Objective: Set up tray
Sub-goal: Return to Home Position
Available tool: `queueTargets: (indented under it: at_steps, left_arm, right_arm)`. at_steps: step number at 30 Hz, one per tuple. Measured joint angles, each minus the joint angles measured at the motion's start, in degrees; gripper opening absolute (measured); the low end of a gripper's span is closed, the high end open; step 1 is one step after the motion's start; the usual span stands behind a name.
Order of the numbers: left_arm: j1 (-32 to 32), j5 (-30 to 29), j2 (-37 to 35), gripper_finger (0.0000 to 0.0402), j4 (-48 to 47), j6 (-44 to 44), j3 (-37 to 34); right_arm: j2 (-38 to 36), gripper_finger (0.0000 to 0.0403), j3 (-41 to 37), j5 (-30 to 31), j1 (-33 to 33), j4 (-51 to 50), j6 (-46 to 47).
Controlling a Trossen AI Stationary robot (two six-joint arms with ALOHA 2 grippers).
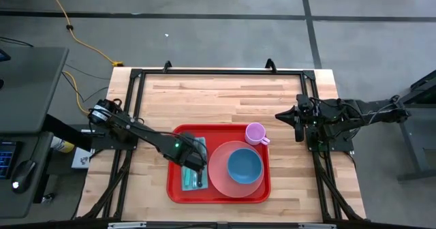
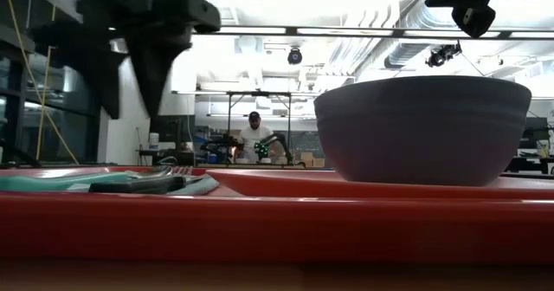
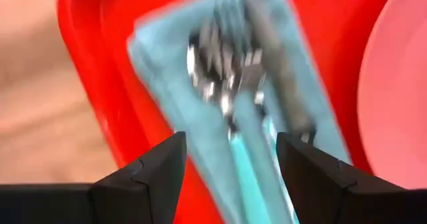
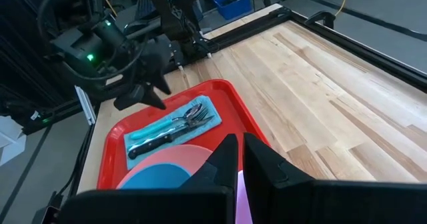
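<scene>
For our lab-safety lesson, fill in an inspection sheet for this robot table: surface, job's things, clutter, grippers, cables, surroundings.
Surface: wooden table, black frame round its edges.
Job's things: red tray on the table; in it a blue napkin bearing cutlery, a pink plate carrying a blue bowl, and a pink cup.
Clutter: nothing seen.
Grippers: left gripper open, above the napkin, holding nothing; right gripper shut, at the table's right edge.
Cables: yellow cable on the floor beyond the table.
Surroundings: a person far off in the room; a dark desk left of the table.
</scene>
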Motion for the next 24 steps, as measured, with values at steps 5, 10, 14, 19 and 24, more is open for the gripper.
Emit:
queueTargets:
  at_steps: [5,10,14,19,24]
  left_arm:
    - [0.52,-9.52,0.02,0.0262,1.69,4.89,0.48]
    - [3.25,-18.34,-0.26,0.0262,13.54,20.81,0.48]
    - [7.90,-19.70,-2.15,0.0262,28.02,38.97,0.48]
    - [13.66,-21.26,-6.27,0.0262,33.11,53.19,0.48]
    - [17.90,-21.79,-12.82,0.0262,29.59,63.80,0.41]
  right_arm:
    - [0.01,0.0000,0.00,0.02,0.00,0.00,-0.02]
    - [0.02,0.0000,0.00,0.03,0.00,0.10,0.09]
    - [0.00,0.0000,-0.01,0.03,0.01,0.98,0.14]
    - [-2.54,0.0000,-0.01,0.04,0.02,1.29,1.49]
    - [-10.86,0.0000,-0.02,0.47,0.02,0.49,0.43]
